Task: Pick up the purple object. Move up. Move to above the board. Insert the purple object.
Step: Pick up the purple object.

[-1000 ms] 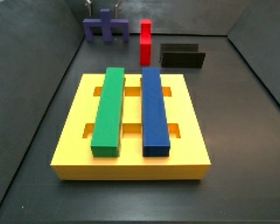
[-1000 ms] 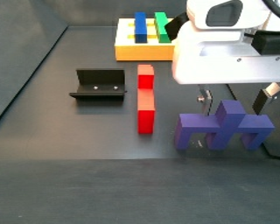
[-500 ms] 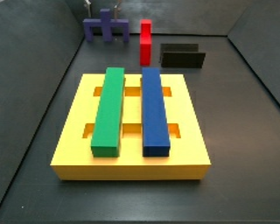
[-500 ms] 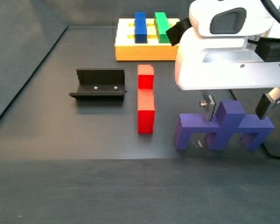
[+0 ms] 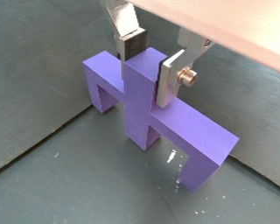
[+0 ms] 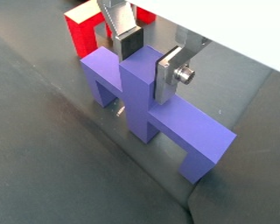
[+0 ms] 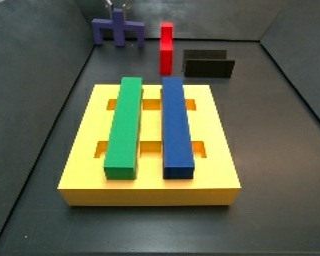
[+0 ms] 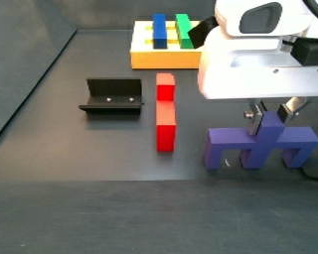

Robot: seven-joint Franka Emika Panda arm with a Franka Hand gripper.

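The purple object [image 8: 261, 147] stands upright near the right side wall, also in a side view [image 7: 116, 30] at the far left corner. My gripper [image 8: 269, 115] is shut on its central post; both wrist views show the silver fingers [image 5: 174, 74] [image 6: 170, 75] pressed on either side of the post [image 5: 145, 83]. Its legs are at or just above the floor. The yellow board [image 7: 149, 185] lies apart from it, also in a side view [image 8: 148, 60], with a green bar [image 7: 123, 125] and a blue bar [image 7: 176, 125] lying in its slots.
An upright red bar [image 8: 165, 114] stands just beside the purple object, also in a wrist view [image 6: 87, 31]. The black fixture [image 8: 112, 96] sits on the floor beyond it. Dark walls enclose the floor close to the purple object.
My fingers have closed on the purple object's post. The object has shifted slightly in a side view.
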